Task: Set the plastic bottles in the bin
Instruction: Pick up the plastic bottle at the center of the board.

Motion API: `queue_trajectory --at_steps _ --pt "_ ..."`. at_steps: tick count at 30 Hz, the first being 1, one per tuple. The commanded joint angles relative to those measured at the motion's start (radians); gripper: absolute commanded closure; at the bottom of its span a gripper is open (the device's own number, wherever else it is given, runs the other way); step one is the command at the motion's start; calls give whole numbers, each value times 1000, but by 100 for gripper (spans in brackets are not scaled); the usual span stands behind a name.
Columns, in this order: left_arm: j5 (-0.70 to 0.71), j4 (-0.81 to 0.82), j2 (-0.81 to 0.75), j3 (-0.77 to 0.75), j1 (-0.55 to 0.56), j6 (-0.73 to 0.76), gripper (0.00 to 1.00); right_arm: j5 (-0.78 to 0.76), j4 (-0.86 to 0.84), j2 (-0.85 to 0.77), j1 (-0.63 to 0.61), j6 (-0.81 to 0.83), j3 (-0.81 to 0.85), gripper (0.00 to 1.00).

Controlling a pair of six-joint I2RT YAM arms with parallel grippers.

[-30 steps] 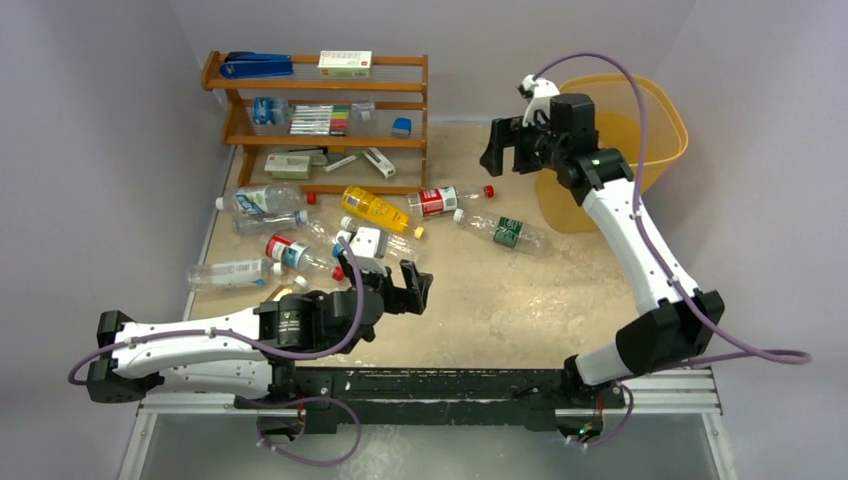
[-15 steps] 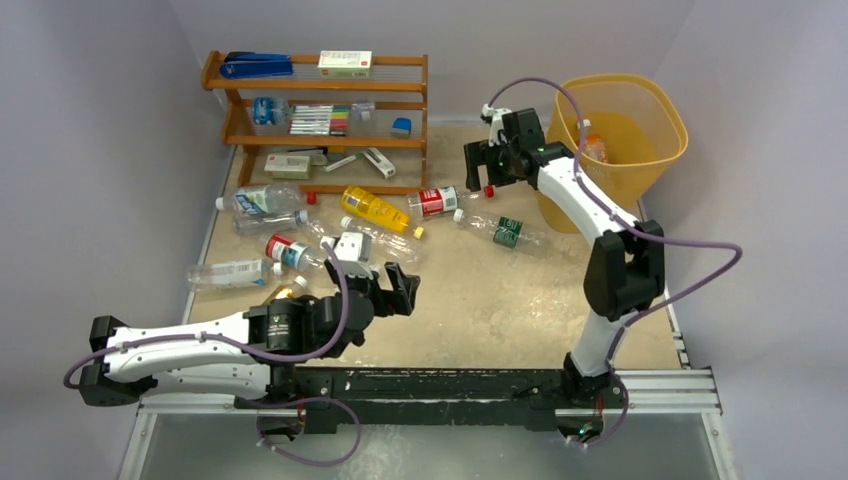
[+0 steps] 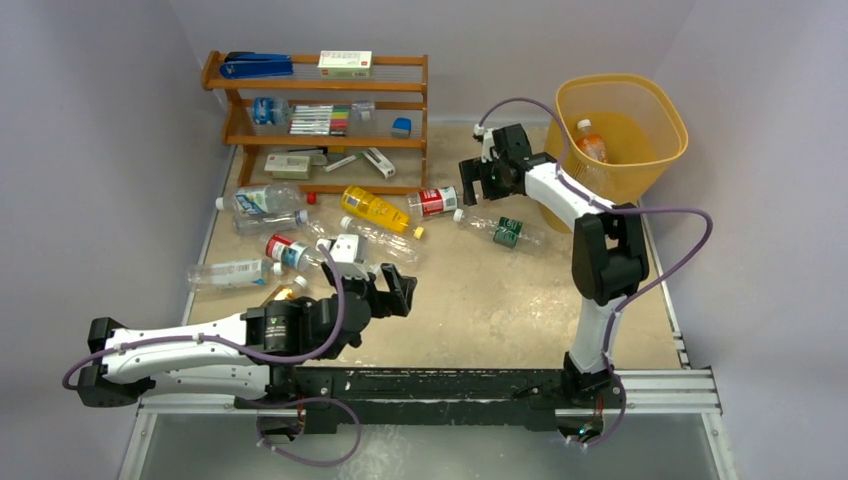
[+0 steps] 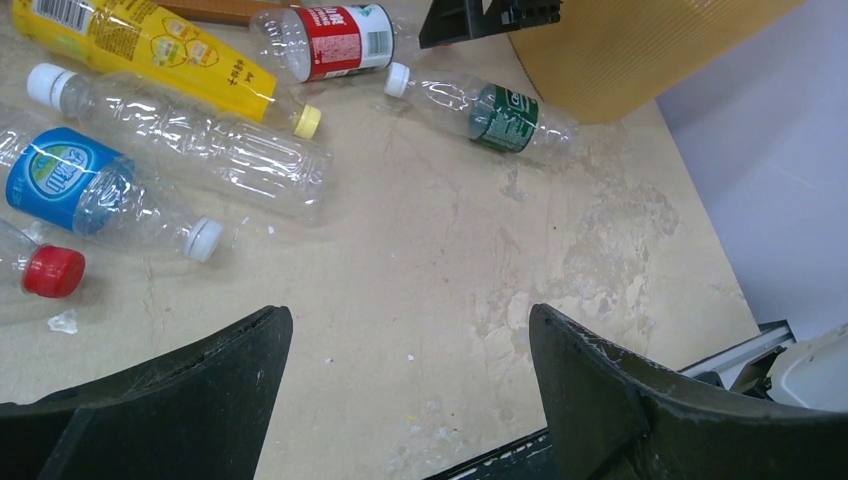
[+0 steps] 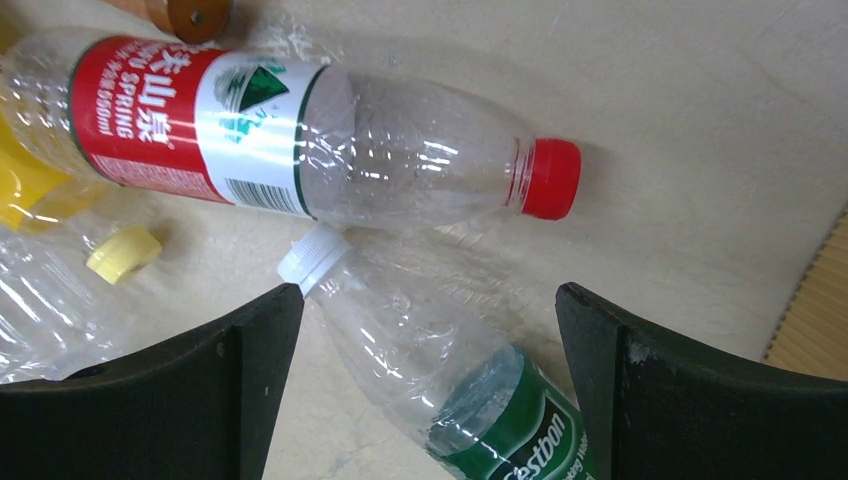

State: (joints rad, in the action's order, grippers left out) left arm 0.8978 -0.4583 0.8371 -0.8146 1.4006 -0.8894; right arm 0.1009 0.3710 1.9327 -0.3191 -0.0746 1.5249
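On the left, the left tool (image 3: 396,290) hangs well above the sandy table (image 3: 500,300), fingers spread wide and holding nothing. Beyond it, the small clear, yellow and amber plastic bottles (image 3: 240,271) lie scattered on their sides before a brown wooden rack (image 3: 300,86). Further right, the right tool (image 3: 478,180) hangs parted and empty just above a red-labelled clear bottle (image 5: 250,130) and a green-labelled clear bottle (image 5: 480,400). Far right stands the tall translucent yellow-orange plastic bin (image 3: 660,110), with one orange bottle (image 3: 592,147) inside.
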Motion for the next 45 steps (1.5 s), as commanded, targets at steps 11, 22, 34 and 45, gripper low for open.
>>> queue_trajectory --at_steps 11,22,34,45 --pt "0 43 6 24 -3 -23 11 45 -136 -48 -34 -13 -239 0" --pt "-10 50 3 38 -2 -32 11 19 -182 -85 -138 -82 -366 10" --pt "-18 39 -25 45 -2 -39 11 44 -150 -147 -170 -113 -358 59" --pt "-17 28 -56 61 -2 -49 11 52 5 -260 -170 -106 -182 62"
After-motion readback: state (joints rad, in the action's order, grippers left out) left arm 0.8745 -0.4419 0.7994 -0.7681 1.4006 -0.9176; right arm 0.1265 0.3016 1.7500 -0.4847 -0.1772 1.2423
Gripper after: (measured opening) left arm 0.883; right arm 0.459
